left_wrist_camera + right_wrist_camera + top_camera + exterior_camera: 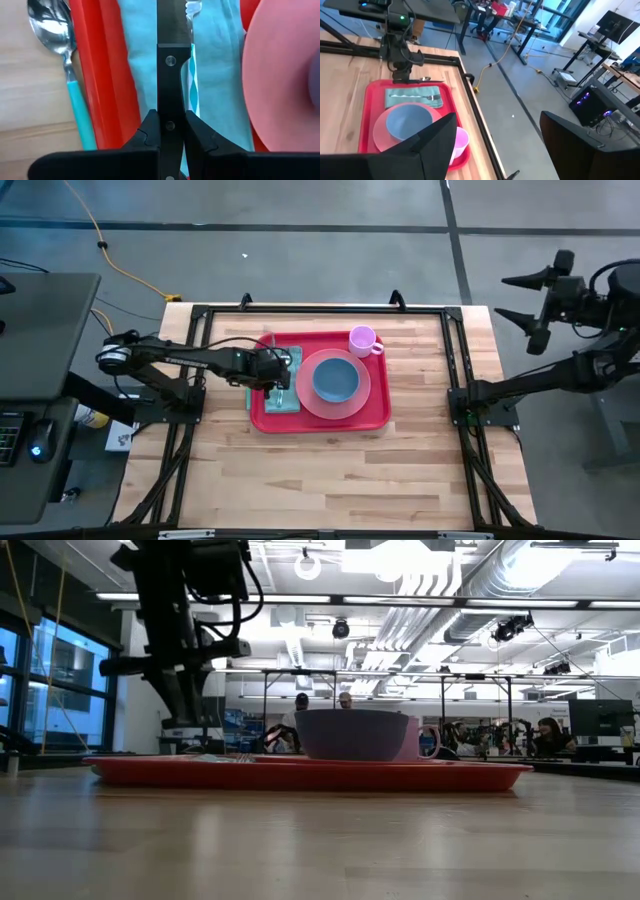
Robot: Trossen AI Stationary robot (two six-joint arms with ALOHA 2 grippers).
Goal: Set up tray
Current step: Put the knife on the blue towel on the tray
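The left end effector (277, 372) sits left of centre in the high view, over the left part of the red tray (372, 418), its fingers (150, 131) clamped tight on the dark handle of a knife (173, 65). In the left wrist view the knife runs straight up the middle of the frame above a teal napkin (142, 60), its blade cut off at the top edge. One red tray lies in the middle of the wooden table (330, 475), its long axis running left to right across the high view, short sides toward the two arms. On it are one round pink plate (372, 392) carrying one blue bowl (335, 380), one pink cup (363, 339) at the tray's upper right corner, and one napkin along the left side with a fork (415, 94) lying on it. One spoon (59, 45) with a teal handle lies on the bare wood just beside the tray's rim; its lower end is hidden behind the end effector. In the low view the bowl hides most of the cup. The right end effector (520, 295) hangs at the upper right of the high view, beyond the table's edge, fingers spread wide and holding nothing.
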